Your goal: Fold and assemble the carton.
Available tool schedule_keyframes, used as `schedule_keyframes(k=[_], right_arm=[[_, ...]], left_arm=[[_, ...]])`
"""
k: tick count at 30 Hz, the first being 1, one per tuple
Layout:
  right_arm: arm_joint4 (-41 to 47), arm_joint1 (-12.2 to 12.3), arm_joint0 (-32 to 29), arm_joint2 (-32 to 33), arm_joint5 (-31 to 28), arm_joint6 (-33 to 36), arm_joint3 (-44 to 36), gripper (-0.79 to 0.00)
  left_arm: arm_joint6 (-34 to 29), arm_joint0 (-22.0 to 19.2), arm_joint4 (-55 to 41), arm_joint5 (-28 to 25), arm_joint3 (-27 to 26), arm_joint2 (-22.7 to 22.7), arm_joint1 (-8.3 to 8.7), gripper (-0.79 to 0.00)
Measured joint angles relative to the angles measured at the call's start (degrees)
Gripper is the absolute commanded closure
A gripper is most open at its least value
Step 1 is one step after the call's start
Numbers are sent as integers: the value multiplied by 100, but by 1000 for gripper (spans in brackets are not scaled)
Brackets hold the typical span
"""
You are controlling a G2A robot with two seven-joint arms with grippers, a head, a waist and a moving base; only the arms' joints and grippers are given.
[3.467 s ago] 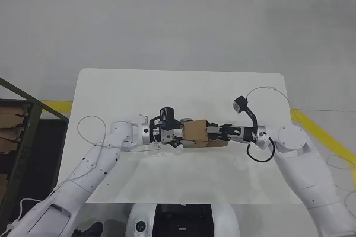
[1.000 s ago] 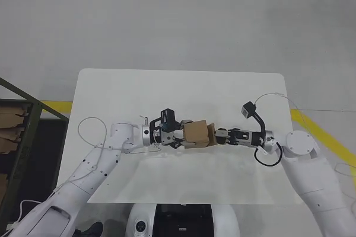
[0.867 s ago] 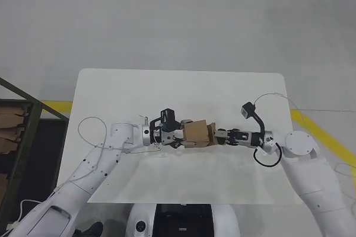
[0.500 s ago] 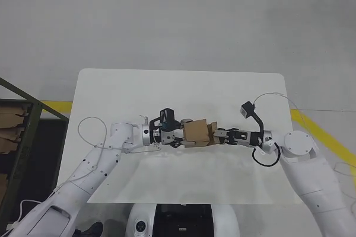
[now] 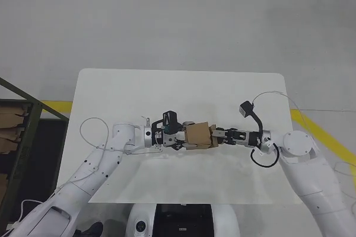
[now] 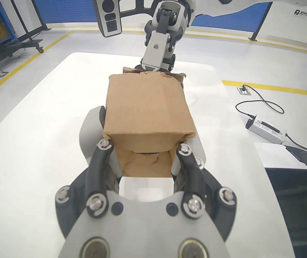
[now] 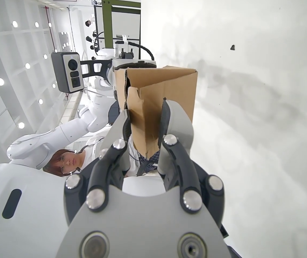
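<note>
The carton (image 5: 197, 135) was plain brown cardboard, matte, a squarish tube with crisp fold lines and ragged, torn-looking edges on its flaps. It was held between the 2 grippers over the middle of the white, smooth, round-cornered table (image 5: 107, 89); its underside was clear of the tabletop.

The left gripper (image 6: 142, 146) had its 2 black-padded fingers (image 6: 101, 159) spread wide and pressed against the outer sides of the carton's near open end, gripping it, with the inner flaps folded partway inward between them. The right gripper (image 7: 145, 114) was at the opposite end, its jaws part open around a creased end flap (image 7: 142, 124) that stuck out from the carton.

Beside the table's left edge, in the top view, stood a dark green metal rack (image 5: 12, 127) holding flat brown cardboard pieces, with a yellow line (image 5: 56, 106) on the grey floor next to it. On the floor off the table's right side, in the left wrist view, lay a grey power adapter (image 6: 266, 130) with a black cable.

Counted: 1 carton, 2 grippers on it, 1 table, 1 rack, 1 adapter.
</note>
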Motion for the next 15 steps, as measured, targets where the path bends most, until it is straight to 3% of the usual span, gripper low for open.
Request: schedule_keyframes(k=[15], right_arm=[[-9,11,-10,-30,62,-113,-88,-157]], left_arm=[[40,65,90,38,-102,-4,13,-342]])
